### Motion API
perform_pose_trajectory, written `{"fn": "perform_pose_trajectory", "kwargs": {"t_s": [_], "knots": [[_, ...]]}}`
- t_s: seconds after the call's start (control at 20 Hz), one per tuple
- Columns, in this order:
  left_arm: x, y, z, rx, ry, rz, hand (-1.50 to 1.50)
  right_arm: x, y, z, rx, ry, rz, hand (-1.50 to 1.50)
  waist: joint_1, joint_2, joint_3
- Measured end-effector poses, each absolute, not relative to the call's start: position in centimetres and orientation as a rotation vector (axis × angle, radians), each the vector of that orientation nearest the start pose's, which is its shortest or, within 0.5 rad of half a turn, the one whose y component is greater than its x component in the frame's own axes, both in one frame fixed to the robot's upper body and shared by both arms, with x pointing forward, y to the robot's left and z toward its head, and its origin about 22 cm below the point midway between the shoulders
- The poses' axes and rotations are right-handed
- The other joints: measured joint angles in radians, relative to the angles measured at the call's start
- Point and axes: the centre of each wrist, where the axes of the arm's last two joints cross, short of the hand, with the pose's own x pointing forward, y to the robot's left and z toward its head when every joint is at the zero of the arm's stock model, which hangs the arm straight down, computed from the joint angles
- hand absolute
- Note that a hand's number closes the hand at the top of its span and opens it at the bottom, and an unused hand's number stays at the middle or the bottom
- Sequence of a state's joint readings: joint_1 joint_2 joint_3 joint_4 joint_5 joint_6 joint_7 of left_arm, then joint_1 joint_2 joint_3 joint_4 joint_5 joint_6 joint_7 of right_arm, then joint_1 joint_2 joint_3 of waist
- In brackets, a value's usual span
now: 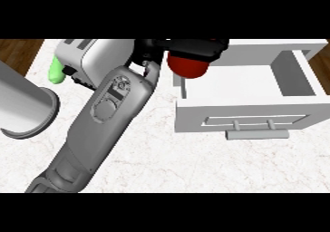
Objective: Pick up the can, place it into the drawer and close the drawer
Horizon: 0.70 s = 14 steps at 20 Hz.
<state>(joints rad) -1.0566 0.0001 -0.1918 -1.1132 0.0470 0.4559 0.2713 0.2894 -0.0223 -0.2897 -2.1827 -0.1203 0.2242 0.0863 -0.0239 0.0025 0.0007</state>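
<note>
A black hand (191,46) curls round the red can (188,66), carrying it above the far-left corner of the open drawer (298,97). Rigid, probably light and smooth-walled, it suits a side grasp.

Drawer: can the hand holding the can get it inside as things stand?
Probably yes. The drawer is open, the hand holds the can above its left edge, and nothing blocks the way.

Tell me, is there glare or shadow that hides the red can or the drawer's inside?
Head view: even light, no glare; the red can shows plainly, its top hidden by the black hand, whose fingers curl round it; the open drawer has soft grey shading inside; nothing hidden by shadow.
</note>
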Motion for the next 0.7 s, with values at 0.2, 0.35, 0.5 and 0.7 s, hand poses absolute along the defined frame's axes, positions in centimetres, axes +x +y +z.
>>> {"fn": "perform_pose_trajectory", "kwargs": {"t_s": [0.2,0.35,0.5,0.7], "knots": [[39.2,2.1,22.2,-0.027,-1.818,-0.175,1.50,14.4,-30.7,9.7,-0.188,-1.836,-0.033,-1.50,-0.004,0.001,0.000],[39.5,0.9,23.1,-0.020,-1.808,-0.186,1.50,14.6,-30.5,9.9,-0.182,-1.833,-0.028,-1.50,-0.005,0.001,0.000],[40.1,0.0,23.8,-0.008,-1.792,-0.197,1.50,14.7,-30.5,9.6,-0.176,-1.836,-0.024,-1.50,-0.011,0.002,0.000],[41.0,-0.9,24.0,0.020,-1.788,-0.213,1.50,15.0,-30.3,10.2,-0.171,-1.840,-0.019,-1.50,-0.022,0.006,0.001]]}}
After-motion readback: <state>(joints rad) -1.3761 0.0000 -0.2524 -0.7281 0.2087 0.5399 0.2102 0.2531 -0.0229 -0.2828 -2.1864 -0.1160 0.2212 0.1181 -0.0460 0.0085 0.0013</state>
